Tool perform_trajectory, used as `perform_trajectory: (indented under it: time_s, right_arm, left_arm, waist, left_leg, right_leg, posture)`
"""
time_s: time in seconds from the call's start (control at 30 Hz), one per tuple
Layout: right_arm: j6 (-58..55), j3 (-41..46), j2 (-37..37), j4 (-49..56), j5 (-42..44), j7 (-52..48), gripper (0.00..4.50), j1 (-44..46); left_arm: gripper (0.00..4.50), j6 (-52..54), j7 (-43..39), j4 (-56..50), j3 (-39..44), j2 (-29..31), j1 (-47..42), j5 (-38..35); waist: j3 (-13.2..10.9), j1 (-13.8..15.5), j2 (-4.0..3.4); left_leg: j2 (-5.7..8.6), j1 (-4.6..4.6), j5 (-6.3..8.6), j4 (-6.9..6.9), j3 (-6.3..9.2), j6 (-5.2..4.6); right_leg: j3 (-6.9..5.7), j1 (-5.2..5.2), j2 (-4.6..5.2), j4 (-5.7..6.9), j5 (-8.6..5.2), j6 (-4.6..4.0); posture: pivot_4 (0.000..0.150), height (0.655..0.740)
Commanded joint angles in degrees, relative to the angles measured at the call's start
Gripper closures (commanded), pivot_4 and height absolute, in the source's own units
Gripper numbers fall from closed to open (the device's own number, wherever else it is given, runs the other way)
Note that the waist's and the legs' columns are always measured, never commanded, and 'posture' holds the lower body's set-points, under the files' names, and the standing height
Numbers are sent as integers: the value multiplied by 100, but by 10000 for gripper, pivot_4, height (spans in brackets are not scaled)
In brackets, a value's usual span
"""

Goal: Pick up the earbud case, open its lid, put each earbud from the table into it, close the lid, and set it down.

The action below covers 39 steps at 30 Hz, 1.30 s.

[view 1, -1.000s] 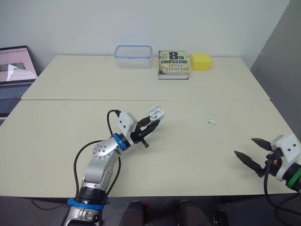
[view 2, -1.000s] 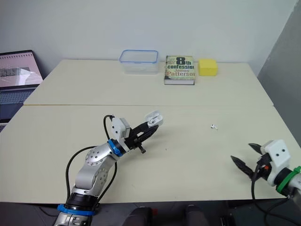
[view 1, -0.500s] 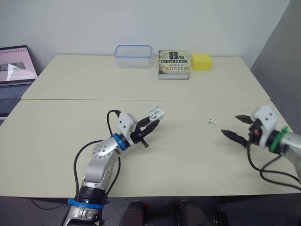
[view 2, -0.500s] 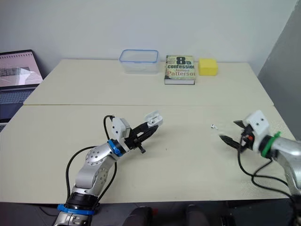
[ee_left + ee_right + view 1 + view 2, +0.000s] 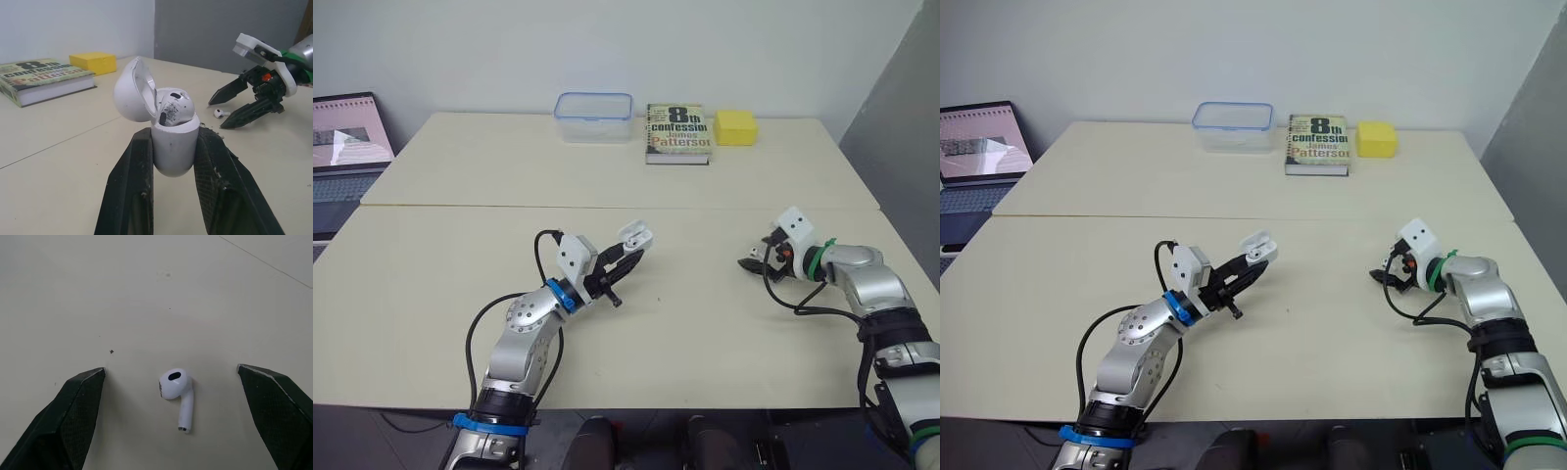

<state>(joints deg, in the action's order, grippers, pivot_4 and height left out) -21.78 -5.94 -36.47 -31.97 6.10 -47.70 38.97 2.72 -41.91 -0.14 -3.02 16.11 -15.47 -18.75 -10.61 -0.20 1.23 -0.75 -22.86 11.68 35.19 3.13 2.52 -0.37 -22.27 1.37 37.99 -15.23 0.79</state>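
Observation:
My left gripper [image 5: 628, 251] is shut on the white earbud case [image 5: 635, 235], held a little above the middle of the table [image 5: 705, 323]. In the left wrist view the case [image 5: 173, 144] has its lid tipped back, and one earbud [image 5: 174, 108] sits inside. The other earbud [image 5: 177, 390] lies on the table to the right. My right gripper [image 5: 755, 260] is open, low over the table, with one finger on each side of that earbud and touching nothing. The left wrist view also shows this earbud [image 5: 221, 113] between the right gripper's black fingers [image 5: 243, 113].
Along the far edge stand a clear plastic container [image 5: 593, 116], a book [image 5: 677, 132] and a yellow block [image 5: 735, 126]. An open laptop [image 5: 347, 147] sits off the table's far left. A seam [image 5: 460, 207] runs across between the two tabletops.
My right arm has swung in from the front right edge to the earbud, its open fingers now straddling it. The left gripper and case have stayed put.

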Motion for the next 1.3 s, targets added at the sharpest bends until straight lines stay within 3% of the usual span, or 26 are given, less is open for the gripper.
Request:
perform_trajectory:
  time_s: [0.03, 0.1, 0.43, 0.7, 0.93, 1.07, 1.3]
  right_arm:
    - [-26, 54, 32, -277, -102, -7, 1721, 209]
    - [-119, 67, 36, -365, -112, -59, 5818, 254]
    - [-432, 9, -54, 215, -81, -432, 40282, 56]
    - [-536, -154, -605, 2377, 60, -1128, 41091, -761]
    - [-193, -134, -1903, 4751, 258, -2147, 41092, -2219]
    - [169, -2, -2453, 5041, 221, -2432, 41092, -2843]
    - [1202, 13, -2998, 4621, -104, -2576, 41092, -3550]
  left_arm:
    - [37497, -112, 21, -225, 37, 10, -20, 10]
    - [37497, -118, 22, -217, 40, 12, -21, 10]
    - [37497, -123, 41, -222, 34, 5, -26, 21]
    - [37497, -63, 49, -300, 48, 32, 2, 1]
    - [37497, 121, 124, -679, 33, 73, 306, -38]
    - [37497, 255, 168, -966, 19, 144, 559, -65]
    - [37497, 463, 182, -1293, -23, 212, 763, -78]
  waist:
    - [0, -2, 0]
    - [0, -2, 0]
    - [0, 2, 0]
    - [0, 1, -2]
    - [-1, 11, -1]
    - [-1, 8, -1]
    - [-1, 8, -1]
  left_leg:
    - [0, 1, 0, 0, 0, 0]
    - [-1, 2, 0, 0, 0, 0]
    - [0, 2, 0, 1, 1, 0]
    - [-1, -1, 0, 0, 3, 0]
    - [-1, -2, 0, 0, 9, 0]
    - [-1, 4, 0, 3, 7, 0]
    - [-2, 6, 0, 2, 1, 0]
  right_leg:
    - [0, 0, 0, 1, 0, 0]
    - [0, 1, 0, 1, 0, 0]
    - [-1, 2, 0, 1, 1, -1]
    - [-2, -1, 0, 2, 0, 1]
    - [-6, 1, 1, -2, -16, 27]
    - [-6, 6, 2, -2, -16, 28]
    - [-2, 6, 2, -5, -16, 28]
  posture:
    - [1500, 7377]
    - [1500, 7377]
    - [1500, 7377]
    - [1500, 7377]
    - [1500, 7377]
    - [1500, 7377]
    - [1500, 7377]
